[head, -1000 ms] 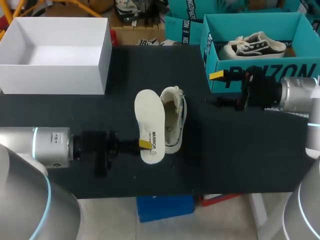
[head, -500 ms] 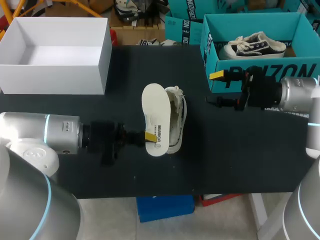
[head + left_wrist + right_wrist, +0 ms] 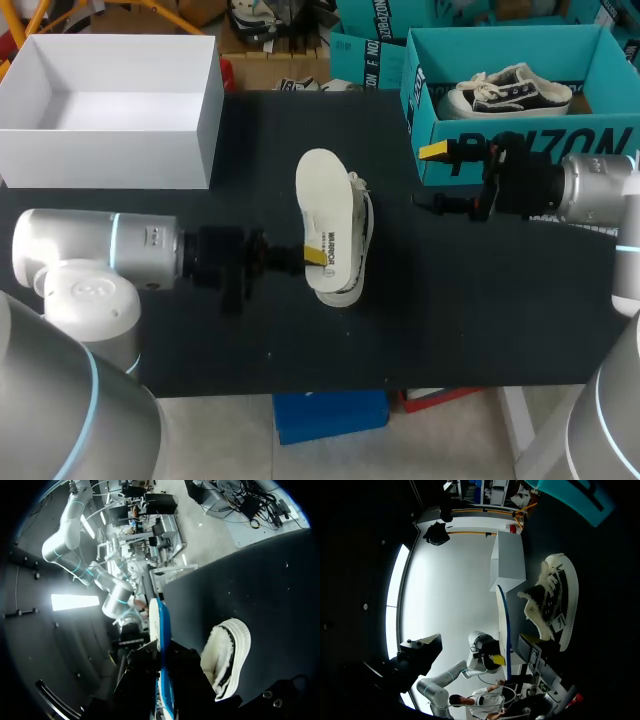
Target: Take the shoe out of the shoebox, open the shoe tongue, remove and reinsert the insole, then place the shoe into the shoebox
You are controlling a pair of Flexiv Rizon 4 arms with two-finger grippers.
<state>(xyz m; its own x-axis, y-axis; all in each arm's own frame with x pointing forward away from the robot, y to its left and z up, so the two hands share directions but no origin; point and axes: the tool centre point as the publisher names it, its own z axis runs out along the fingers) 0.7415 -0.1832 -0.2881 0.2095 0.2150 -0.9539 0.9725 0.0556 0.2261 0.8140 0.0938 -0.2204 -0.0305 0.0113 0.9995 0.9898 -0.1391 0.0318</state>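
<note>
1. At mid-table, the white shoe point(image 3: 361, 222) lies on the black table point(image 3: 480, 300) with its opening facing up and its tongue pulled open.
2. Left gripper point(image 3: 315, 258): fingers clamped on the heel end of the insole point(image 3: 325, 215), one on each face.
3. Insole: out of the shoe, held roughly level and overlapping the shoe's left side in the head view. The wrist views show it above the shoe, with a gap between them.
4. Right gripper point(image 3: 430, 178): hovers right of the shoe, well apart from it, fingers spread with nothing between them.
5. White shoebox point(image 3: 100, 155): open, at the far left corner.
6. Teal box point(image 3: 600, 140): at the far right, just behind the right gripper, with a black shoe point(image 3: 510, 90) inside.
</note>
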